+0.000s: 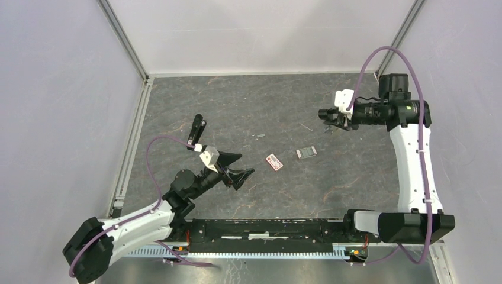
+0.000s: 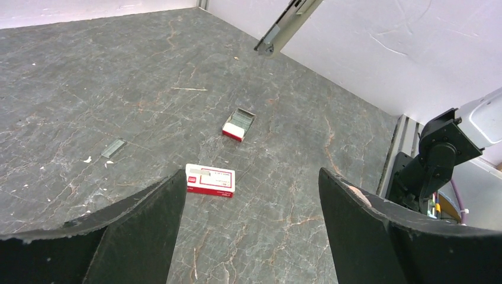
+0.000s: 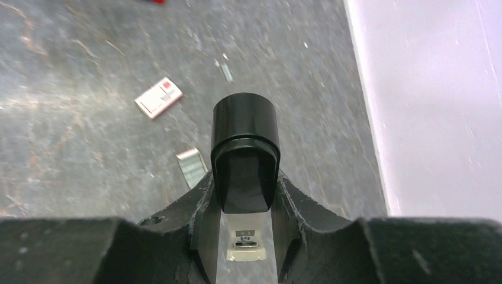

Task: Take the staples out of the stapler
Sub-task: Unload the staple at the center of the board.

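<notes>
Black plastic over silver metal, the stapler (image 3: 244, 160) is clamped by its two sides between the right fingers (image 3: 299, 207). It is held up off the bench (image 1: 237, 106) toward the far right, with its rounded top pointing away from the wrist camera. The left fingers (image 2: 142, 231) are spread wide and hold nothing, hovering over the near left of the bench. A red and white staple box (image 1: 273, 161) lies on the stone with an open tray of staples (image 1: 306, 152) near it. There is also a short loose strip (image 1: 260, 136), and a slim black bar (image 1: 196, 129) is part of the left arm. I cannot tell from these views whether the magazine is open. The step in hand looks like presenting the stapler to the free arm. To do it well, the right hold should stay firm on the metal sides without pinning the top, so the top can hinge. The left fingers should come in slowly, lined up with the rounded top, and close on that part alone. The opening is best done over the middle of the bench, away from the wall, so the staples drop where they can be seen.
</notes>
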{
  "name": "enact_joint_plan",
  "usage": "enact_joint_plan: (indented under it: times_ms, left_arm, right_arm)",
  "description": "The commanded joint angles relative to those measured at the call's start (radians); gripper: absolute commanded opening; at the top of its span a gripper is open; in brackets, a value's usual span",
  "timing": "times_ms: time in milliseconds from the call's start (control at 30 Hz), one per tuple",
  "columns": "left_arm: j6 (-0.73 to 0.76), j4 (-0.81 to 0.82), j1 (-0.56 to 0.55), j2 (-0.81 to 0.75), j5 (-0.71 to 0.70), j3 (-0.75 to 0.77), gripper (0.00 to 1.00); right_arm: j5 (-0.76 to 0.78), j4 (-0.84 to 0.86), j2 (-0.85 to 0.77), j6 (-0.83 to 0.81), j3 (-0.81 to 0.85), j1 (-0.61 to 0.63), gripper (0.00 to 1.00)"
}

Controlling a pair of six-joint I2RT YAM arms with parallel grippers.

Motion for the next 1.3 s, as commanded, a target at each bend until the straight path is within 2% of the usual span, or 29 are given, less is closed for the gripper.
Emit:
enact_joint_plan:
  times_ms: [0, 67, 167, 333, 467, 633, 800, 933, 1100, 1267]
  left_arm:
    - [0.066, -0.011, 0.002, -0.023, -0.016, 0.014, 0.88]
    - [0.063, -0.012, 0.002, -0.029, -0.015, 0.012, 0.88]
    - [0.062, -0.021, 0.002, -0.037, -0.011, 0.012, 0.87]
    - [0.064, -0.029, 0.001, -0.055, -0.019, 0.004, 0.87]
    - [0.069, -0.032, 0.001, -0.058, -0.022, 0.006, 0.87]
    - [0.063, -0.033, 0.002, -0.067, -0.024, 0.012, 0.87]
    - [0.067, -0.093, 0.002, -0.129, -0.033, 0.014, 0.87]
    - [0.074, -0.115, 0.001, -0.168, -0.046, -0.002, 0.87]
    - [0.07, -0.101, 0.001, -0.135, -0.034, 0.009, 0.87]
    - [0.071, -0.121, 0.002, -0.148, -0.025, 0.019, 0.87]
  right_arm:
    - [0.223, 0.197, 0.007, 0.164, 0.011, -0.009, 0.0]
    - [0.34, 0.279, 0.021, 0.181, -0.024, -0.01, 0.0]
    - [0.443, 0.302, 0.093, 0.172, -0.014, -0.01, 0.0]
    - [0.467, 0.254, 0.233, 0.139, 0.049, -0.003, 0.0]
    - [0.563, 0.277, 0.39, 0.157, 0.091, 0.156, 0.0]
    - [0.564, 0.45, 0.569, 0.297, 0.097, 0.388, 0.0]
    - [0.594, 0.554, 0.694, 0.383, 0.081, 0.482, 0.0]
    - [0.622, 0.587, 0.717, 0.39, 0.035, 0.483, 0.01]
    - [0.611, 0.583, 0.708, 0.404, 0.058, 0.492, 0.02]
    - [0.597, 0.556, 0.592, 0.406, 0.094, 0.422, 0.0]
